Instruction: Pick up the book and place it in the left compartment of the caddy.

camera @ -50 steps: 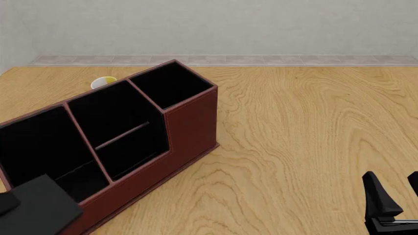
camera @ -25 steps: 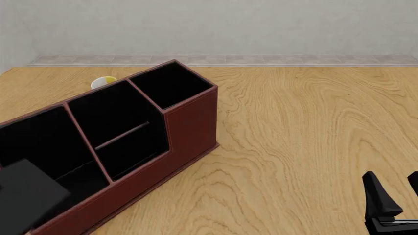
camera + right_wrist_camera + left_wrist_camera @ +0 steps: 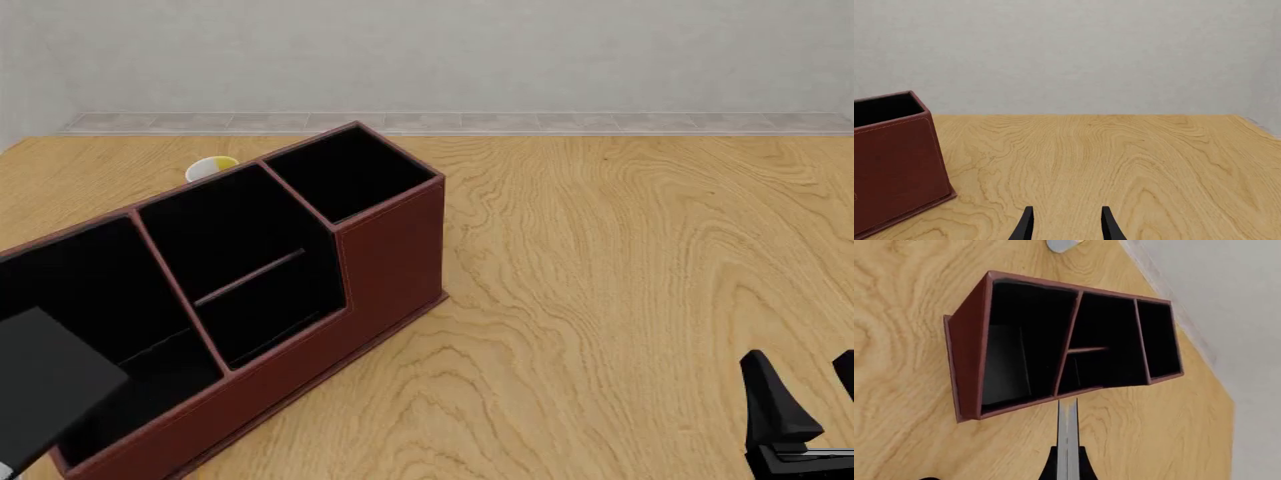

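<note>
The black book point(image 3: 47, 385) hangs tilted over the near end of the caddy's left compartment point(image 3: 80, 300). The red-brown caddy point(image 3: 387, 260) runs diagonally from the front left toward the table's middle. In the left wrist view the book point(image 3: 1067, 430) shows edge-on with its thin white page edge, and its far end reaches the caddy's front rim point(image 3: 1021, 404) by the widest section point(image 3: 1021, 360). My left gripper point(image 3: 1067, 471) is shut on the book; in the front view it is out of the picture, past the left edge. My right gripper point(image 3: 810, 395) is open and empty at the front right, far from the caddy; it also shows in the right wrist view point(image 3: 1066, 227).
A small white and yellow object point(image 3: 211, 168) lies on the table behind the caddy and also shows in the left wrist view point(image 3: 1064, 244). A grey wall point(image 3: 427, 50) closes the table's far side. The caddy's small end section point(image 3: 894, 150) shows in the right wrist view.
The book has moved left and away from the front edge, from in front of the caddy's rim to over the left compartment. The right arm has not moved.
</note>
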`<state>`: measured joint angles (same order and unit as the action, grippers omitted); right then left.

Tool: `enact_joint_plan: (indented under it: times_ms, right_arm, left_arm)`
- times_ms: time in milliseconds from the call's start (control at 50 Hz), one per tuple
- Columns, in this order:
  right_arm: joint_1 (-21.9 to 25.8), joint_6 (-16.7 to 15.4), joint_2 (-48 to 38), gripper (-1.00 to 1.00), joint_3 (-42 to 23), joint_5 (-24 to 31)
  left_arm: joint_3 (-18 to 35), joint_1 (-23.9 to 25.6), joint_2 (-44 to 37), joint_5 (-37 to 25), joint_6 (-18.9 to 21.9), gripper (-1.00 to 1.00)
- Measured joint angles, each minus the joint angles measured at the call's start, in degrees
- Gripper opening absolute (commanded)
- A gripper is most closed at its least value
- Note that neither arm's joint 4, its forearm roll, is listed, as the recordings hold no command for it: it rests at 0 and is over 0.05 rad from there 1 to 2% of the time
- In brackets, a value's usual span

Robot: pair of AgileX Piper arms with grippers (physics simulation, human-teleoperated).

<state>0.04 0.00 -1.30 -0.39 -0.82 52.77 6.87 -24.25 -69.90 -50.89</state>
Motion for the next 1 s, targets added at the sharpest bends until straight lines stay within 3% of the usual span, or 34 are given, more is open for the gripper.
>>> enact_joint_plan:
  times_ms: [580,1000]
  right_arm:
    - [0.00,0.00,0.00,1.00,0.00,0.00]
    - [0.00,0.00,0.00,1.00,0.00,0.00]
  left_arm:
    - [-1.76,-1.53,-0.73,0.00,1.23,-1.00]
    - [0.30,-3.22,-3.35,0.00,2.64,-1.00]
